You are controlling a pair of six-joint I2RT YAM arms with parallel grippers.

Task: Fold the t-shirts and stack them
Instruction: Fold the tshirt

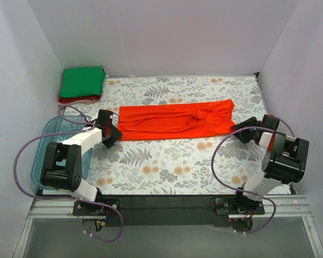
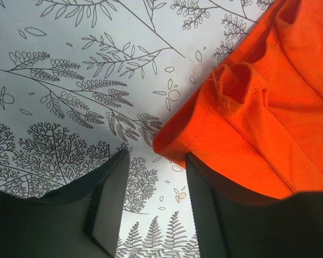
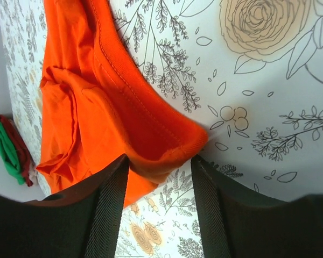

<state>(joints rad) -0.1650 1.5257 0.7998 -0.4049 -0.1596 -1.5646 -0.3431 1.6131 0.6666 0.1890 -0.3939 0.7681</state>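
The orange-red t-shirt [image 1: 175, 122] lies as a long folded strip across the middle of the table. My left gripper [image 1: 114, 133] is at its left end. In the left wrist view this gripper [image 2: 156, 161] is open, and the shirt's corner [image 2: 177, 142] reaches between the fingertips, next to the right one. My right gripper [image 1: 239, 133] is at the shirt's right end. Here the gripper [image 3: 160, 161] is open, and the hemmed corner [image 3: 177, 145] dips between the fingertips without being pinched. A green t-shirt [image 1: 83, 81] lies folded on a dark red one [image 1: 78, 100] at the back left.
A clear blue plastic tub [image 1: 48, 145] stands at the left edge beside the left arm. White walls close in the table on the left, back and right. The floral tablecloth [image 1: 167, 166] covers the surface in front of the shirt.
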